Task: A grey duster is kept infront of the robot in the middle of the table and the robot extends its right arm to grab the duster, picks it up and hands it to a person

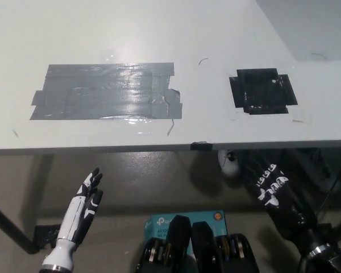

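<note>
Both hands empty: left hand spread, right hand seemingly loose; box lettering partly readable.

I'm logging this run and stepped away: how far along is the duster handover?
No duster shows on the white table, only grey tape and black tape, so the handover looks done. The right hand hangs empty below the table edge; the left hand rests open, low. Nothing visible remains.

White table spanning upper part of view. Grey tape patch lying flat on its left-centre, shining under light. Black tape patch sitting to its right, well apart. Teal box lying on floor below table edge.
</note>
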Controlling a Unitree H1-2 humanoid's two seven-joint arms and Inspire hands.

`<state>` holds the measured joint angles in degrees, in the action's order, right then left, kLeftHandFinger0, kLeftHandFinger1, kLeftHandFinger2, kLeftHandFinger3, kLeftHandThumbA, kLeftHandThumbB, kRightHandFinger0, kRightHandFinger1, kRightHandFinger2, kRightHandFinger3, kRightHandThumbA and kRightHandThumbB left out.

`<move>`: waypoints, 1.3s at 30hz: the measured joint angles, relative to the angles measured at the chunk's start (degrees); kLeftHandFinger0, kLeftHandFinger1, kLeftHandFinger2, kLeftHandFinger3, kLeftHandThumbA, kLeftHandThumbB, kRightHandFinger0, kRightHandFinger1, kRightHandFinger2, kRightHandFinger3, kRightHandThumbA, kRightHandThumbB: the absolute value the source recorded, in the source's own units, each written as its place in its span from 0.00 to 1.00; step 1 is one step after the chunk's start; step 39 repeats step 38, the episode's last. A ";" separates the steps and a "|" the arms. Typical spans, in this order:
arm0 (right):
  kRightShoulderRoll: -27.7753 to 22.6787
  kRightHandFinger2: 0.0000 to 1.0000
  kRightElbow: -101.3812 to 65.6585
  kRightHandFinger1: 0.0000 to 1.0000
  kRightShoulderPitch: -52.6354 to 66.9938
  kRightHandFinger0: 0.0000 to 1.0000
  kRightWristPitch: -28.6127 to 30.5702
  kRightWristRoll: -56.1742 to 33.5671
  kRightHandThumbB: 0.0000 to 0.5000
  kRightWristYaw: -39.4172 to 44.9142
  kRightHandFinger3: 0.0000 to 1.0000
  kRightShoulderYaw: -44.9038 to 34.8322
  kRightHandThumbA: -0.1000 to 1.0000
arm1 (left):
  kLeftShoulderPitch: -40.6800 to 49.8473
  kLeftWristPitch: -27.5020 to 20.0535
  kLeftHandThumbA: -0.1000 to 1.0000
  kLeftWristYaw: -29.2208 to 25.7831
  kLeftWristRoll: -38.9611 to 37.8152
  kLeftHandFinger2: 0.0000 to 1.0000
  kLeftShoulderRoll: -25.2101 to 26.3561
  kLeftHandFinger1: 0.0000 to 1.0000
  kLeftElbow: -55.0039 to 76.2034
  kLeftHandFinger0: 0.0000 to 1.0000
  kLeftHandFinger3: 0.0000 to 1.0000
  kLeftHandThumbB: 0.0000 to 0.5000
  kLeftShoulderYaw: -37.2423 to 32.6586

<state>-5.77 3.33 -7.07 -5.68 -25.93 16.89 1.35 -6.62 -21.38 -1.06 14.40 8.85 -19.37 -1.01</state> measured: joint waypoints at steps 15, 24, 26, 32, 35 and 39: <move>-2.13 1.00 1.48 1.00 -0.21 1.00 4.93 17.51 0.77 -3.57 1.00 4.61 1.00 | 0.00 0.01 1.00 0.01 0.04 1.00 0.00 1.00 0.00 1.00 1.00 0.56 0.01; -2.61 1.00 1.66 1.00 -0.55 1.00 6.05 25.50 0.80 -6.63 1.00 5.27 1.00 | 0.00 0.01 1.00 0.00 0.07 1.00 0.00 1.00 0.02 1.00 1.00 0.58 0.04; -2.62 1.00 1.64 1.00 -0.66 1.00 6.04 26.69 0.79 -7.01 1.00 5.28 1.00 | -0.01 0.01 1.00 0.01 0.07 1.00 0.00 1.00 0.02 1.00 1.00 0.57 0.05; -2.64 1.00 1.65 1.00 -0.65 1.00 6.04 28.87 0.81 -7.69 1.00 5.27 1.00 | 0.00 0.01 1.00 0.00 0.16 1.00 0.00 1.00 0.04 1.00 1.00 0.58 0.04; -2.63 1.00 1.68 1.00 -0.64 1.00 6.04 29.09 0.82 -7.76 1.00 5.26 1.00 | 0.00 0.01 1.00 0.00 0.17 1.00 0.00 1.00 0.04 1.00 1.00 0.57 0.04; -2.63 1.00 1.69 1.00 -0.64 1.00 6.04 29.41 0.82 -7.81 1.00 5.26 1.00 | 0.01 0.01 1.00 0.00 0.16 1.00 0.00 1.00 0.04 1.00 1.00 0.58 0.04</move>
